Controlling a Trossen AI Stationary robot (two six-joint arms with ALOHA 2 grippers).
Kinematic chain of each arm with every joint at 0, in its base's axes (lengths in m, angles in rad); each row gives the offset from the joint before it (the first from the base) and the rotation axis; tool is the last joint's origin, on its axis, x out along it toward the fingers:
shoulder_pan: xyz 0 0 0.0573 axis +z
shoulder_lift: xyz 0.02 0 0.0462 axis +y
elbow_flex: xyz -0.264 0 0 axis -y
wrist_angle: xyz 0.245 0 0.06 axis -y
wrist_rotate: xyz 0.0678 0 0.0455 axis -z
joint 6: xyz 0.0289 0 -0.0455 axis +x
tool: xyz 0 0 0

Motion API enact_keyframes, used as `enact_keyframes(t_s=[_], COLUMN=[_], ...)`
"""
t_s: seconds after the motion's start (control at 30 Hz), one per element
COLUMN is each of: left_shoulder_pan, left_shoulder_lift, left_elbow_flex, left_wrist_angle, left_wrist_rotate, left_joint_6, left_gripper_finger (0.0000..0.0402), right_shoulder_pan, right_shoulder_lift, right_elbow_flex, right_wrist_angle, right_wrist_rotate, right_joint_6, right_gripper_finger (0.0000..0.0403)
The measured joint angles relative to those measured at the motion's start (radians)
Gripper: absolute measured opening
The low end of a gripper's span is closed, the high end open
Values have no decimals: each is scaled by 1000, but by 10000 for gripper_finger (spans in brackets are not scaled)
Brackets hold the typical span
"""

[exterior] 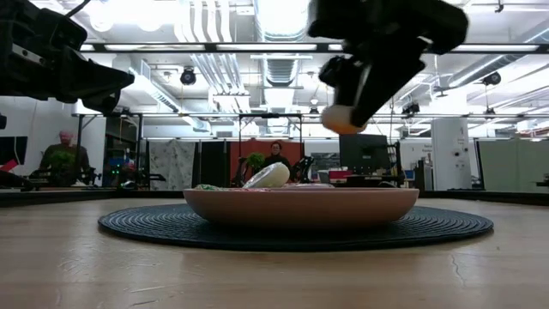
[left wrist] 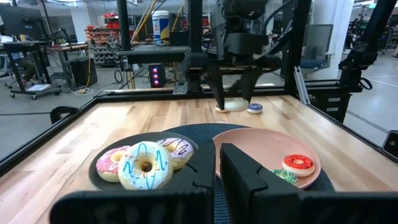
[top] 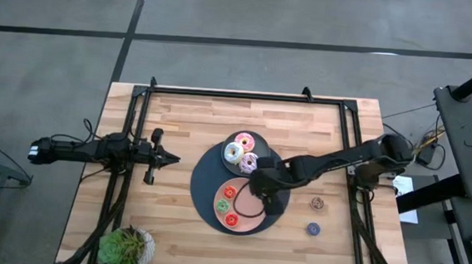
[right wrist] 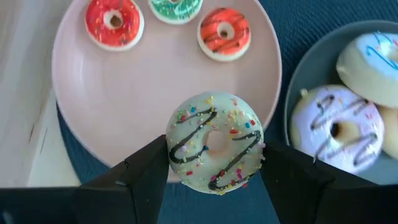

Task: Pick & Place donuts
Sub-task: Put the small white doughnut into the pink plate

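Note:
My right gripper hangs over the pink plate and is shut on a pale green donut with dark drizzle and sprinkles. The low view shows that donut high above the plate. On the pink plate lie a red donut, a green one and a red striped one. The grey plate carries the pink, white and lilac donuts. My left gripper waits, shut, at the table's left side. My right gripper pinches the pale green donut between its two fingers, one on each opposite side of the outer rim. The fingers come from above, pointing down. The donut is lifted clear over the pink plate's edge, its frosted face turned up toward the wrist camera.
Both plates sit on a dark round mat at the table's middle. A brown donut and a blue one lie on the wood right of the mat. A potted plant stands at the near left corner. People show far behind in the room.

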Motion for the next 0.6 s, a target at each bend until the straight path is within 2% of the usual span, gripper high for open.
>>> enact_keyframes(t_s=[0.6], left_shoulder_pan=[0], left_shoulder_lift=[0], left_elbow_flex=[0], left_wrist_angle=[0], left_wrist_rotate=[0], left_joint_6=[0], left_gripper_finger=[0], right_shoulder_pan=[-5], right_shoulder_lift=[223], right_elbow_flex=[122], right_wrist_angle=[19], right_wrist_rotate=[0], right_joint_6=[-3], right_gripper_finger=[226])
